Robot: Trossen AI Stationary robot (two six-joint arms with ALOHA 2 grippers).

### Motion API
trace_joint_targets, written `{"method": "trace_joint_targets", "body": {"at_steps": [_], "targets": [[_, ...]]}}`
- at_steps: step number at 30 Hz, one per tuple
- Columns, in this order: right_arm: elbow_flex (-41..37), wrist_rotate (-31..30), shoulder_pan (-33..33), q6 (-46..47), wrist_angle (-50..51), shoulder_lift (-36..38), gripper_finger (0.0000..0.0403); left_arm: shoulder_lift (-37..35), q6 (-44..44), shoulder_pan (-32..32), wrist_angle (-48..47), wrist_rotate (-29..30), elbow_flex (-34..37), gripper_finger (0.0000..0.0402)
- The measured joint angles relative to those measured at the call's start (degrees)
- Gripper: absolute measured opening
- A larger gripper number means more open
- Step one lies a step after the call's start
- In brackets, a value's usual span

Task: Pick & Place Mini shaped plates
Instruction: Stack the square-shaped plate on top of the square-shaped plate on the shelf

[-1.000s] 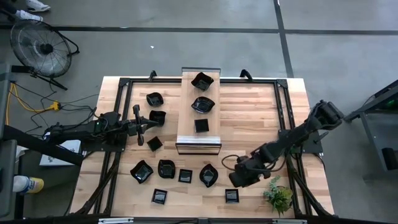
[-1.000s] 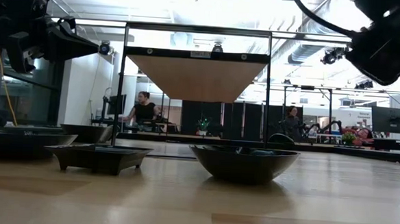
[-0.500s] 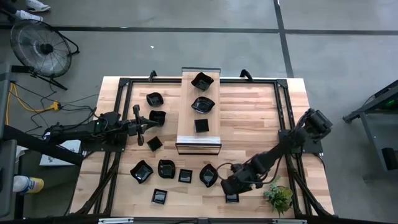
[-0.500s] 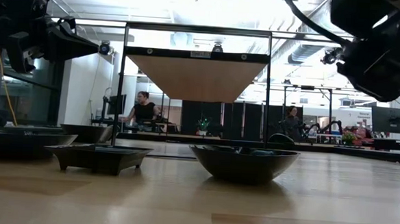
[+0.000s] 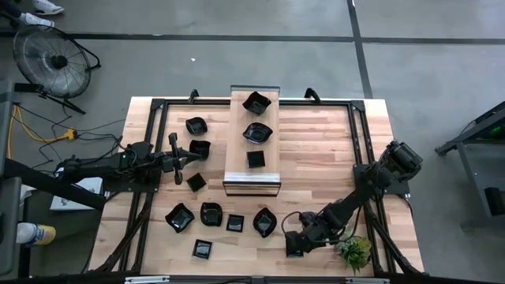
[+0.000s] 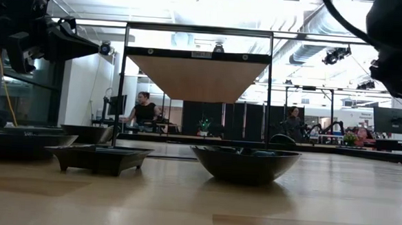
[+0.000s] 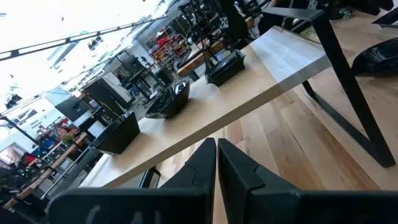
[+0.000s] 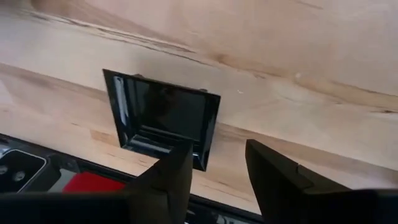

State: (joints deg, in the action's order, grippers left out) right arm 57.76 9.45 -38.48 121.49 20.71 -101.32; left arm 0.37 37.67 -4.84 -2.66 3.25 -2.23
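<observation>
One glossy black square plate [image 8: 163, 118] below the parted right pincer [image 8: 217, 165].

Robotics lab: framed workbench [image 5: 316, 134], workstations behind

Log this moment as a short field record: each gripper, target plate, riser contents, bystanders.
right gripper: open, hovering over a square plate near the table's front edge, not touching it
left gripper: shut, empty, waiting at the table's left side
raised platform: three black plates on it
plant: beside the right arm, at the front right corner
people: two seated far behind the table, in the low view
</observation>
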Motion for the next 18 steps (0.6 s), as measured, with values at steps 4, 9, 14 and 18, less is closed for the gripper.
{"method": "trace_joint_targets", "body": {"at_steps": [4, 9, 14, 18], "targets": [[0.0, -1.14, 0.01, -0.12, -0.2, 0.04, 0.0136, -0.01, 0.0, 0.0, 0.0, 0.0, -0.01, 0.0012], [0.0, -3.43, 0.07, -0.81, 0.6, 0.04, 0.0129, 0.01, 0.0, 0.0, 0.0, 0.0, 0.01, 0.0012], [-0.07, -3.73, -0.38, -1.04, 1.11, 0.03, 0.0129, -0.01, 0.0, 0.0, 0.0, 0.0, 0.0, 0.0012], [-0.07, -4.48, -0.91, -1.31, 0.94, -0.82, 0.0129, 0.01, 0.0, -0.02, 0.0, 0.0, -0.01, 0.0012]]}}
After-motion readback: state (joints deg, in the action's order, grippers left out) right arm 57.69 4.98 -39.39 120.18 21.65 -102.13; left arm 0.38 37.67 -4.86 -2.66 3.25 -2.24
